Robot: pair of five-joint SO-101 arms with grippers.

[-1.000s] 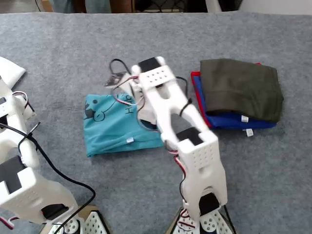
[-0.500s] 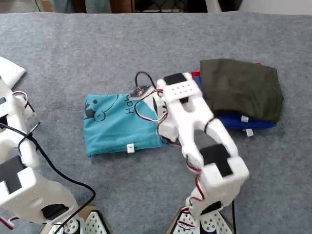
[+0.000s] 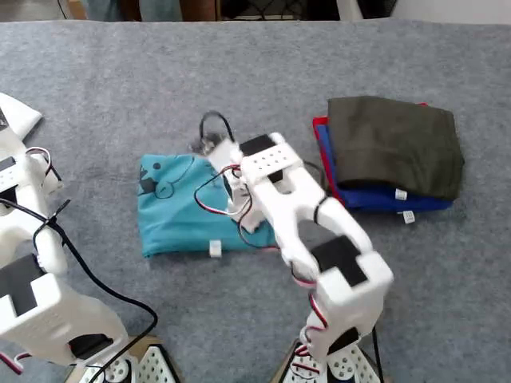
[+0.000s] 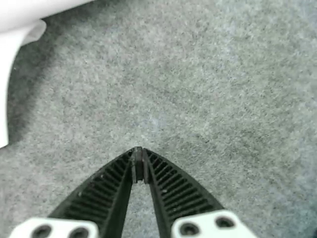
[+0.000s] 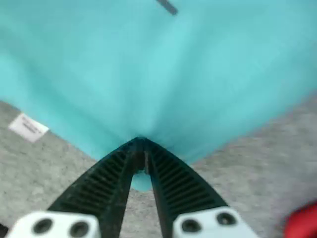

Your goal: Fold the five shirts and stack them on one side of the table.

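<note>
A teal shirt (image 3: 180,207) lies folded at the table's middle, a white tag at its near edge. My right arm (image 3: 279,179) leans over the shirt's right part. In the right wrist view my right gripper (image 5: 141,145) is shut, with the teal shirt (image 5: 148,64) pinched at its tips and the cloth drawn into creases toward them. To the right sits a stack: an olive shirt (image 3: 395,144) on a blue shirt (image 3: 375,198) on a red shirt (image 3: 320,122). My left gripper (image 4: 138,161) is shut on nothing over bare grey felt at the far left.
The grey felt table (image 3: 120,80) is bare along the back and at the near right. My left arm (image 3: 32,247) and its black cable stand at the near left. A white object (image 3: 16,112) lies at the left edge.
My right arm swung right toward the stack, then came back left over the teal shirt. The shirt's near edge and white tag shifted slightly nearer. The left arm barely moved.
</note>
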